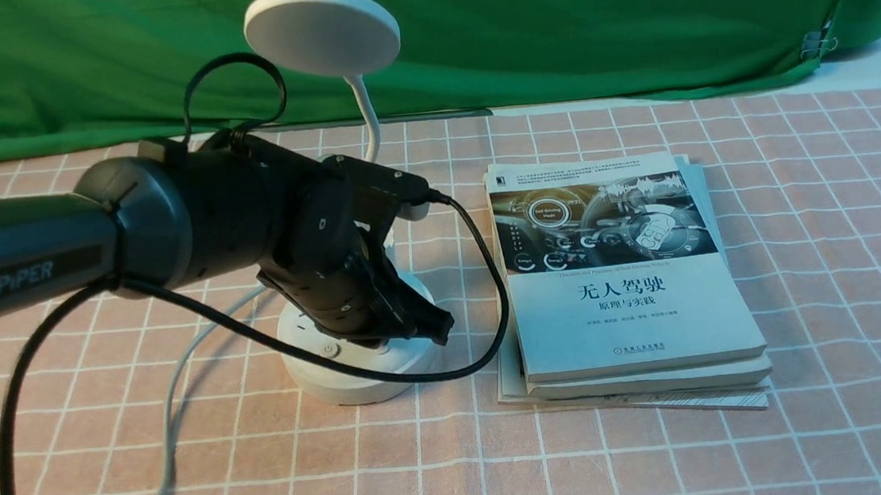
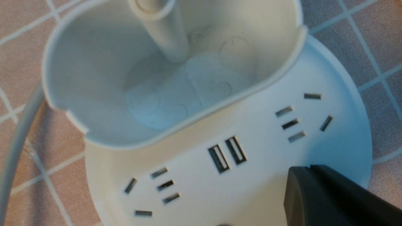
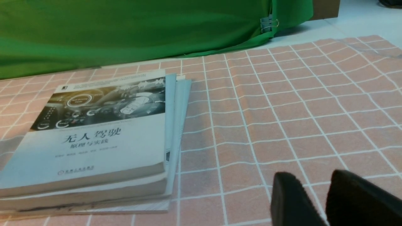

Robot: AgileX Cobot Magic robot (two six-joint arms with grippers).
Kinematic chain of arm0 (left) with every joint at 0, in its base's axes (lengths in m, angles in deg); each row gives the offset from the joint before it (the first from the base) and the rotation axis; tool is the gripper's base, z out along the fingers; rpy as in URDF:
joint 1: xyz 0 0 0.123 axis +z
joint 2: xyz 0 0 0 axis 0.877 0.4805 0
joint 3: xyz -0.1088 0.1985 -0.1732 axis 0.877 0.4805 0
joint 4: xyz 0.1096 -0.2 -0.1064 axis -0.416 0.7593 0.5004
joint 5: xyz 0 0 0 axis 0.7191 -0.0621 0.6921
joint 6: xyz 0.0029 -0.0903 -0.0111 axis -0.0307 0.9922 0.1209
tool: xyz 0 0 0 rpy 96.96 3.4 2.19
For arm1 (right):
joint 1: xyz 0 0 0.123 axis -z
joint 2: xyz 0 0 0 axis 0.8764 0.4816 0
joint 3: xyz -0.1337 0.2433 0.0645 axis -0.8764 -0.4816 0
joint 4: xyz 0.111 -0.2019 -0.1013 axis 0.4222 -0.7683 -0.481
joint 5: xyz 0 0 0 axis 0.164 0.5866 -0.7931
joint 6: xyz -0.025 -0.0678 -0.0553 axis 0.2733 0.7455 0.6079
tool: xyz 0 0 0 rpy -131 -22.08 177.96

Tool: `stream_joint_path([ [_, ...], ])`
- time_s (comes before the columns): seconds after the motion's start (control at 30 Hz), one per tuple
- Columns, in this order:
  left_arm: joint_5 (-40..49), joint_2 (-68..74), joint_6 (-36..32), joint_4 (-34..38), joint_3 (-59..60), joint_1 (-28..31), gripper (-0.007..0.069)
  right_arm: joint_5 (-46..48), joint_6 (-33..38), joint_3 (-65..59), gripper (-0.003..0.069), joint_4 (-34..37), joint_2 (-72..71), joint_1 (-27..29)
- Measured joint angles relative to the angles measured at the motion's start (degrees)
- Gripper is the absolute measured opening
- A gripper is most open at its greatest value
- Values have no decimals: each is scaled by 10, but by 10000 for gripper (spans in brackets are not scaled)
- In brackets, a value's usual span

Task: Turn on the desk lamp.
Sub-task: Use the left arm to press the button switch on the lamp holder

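The white desk lamp stands left of centre in the front view, with its disc head (image 1: 321, 28) up on a thin bendy neck (image 1: 368, 117) and its round base (image 1: 364, 372) on the tablecloth. A power button (image 1: 328, 350) shows on the base's front left. My left gripper (image 1: 436, 329) is shut and empty, with its tip down on or just above the base's right side. The left wrist view shows the gripper (image 2: 309, 168) over the base's rim, near the sockets (image 2: 290, 122), USB ports (image 2: 226, 153) and cup (image 2: 163, 81). My right gripper (image 3: 317, 188) is slightly open and empty, well above the cloth.
A stack of books (image 1: 621, 278) lies just right of the lamp; it also shows in the right wrist view (image 3: 94, 138). The lamp's white cord (image 1: 170, 419) runs to the front left. My arm's black cable (image 1: 493, 291) loops between base and books. A green backdrop (image 1: 548, 19) hangs behind.
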Motion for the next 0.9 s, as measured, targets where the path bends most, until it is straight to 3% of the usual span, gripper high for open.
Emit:
stream_joint_path([
  [0.9, 1, 13, 1, -1, -9, 0, 21, 0, 0, 0, 241, 0, 0, 0],
])
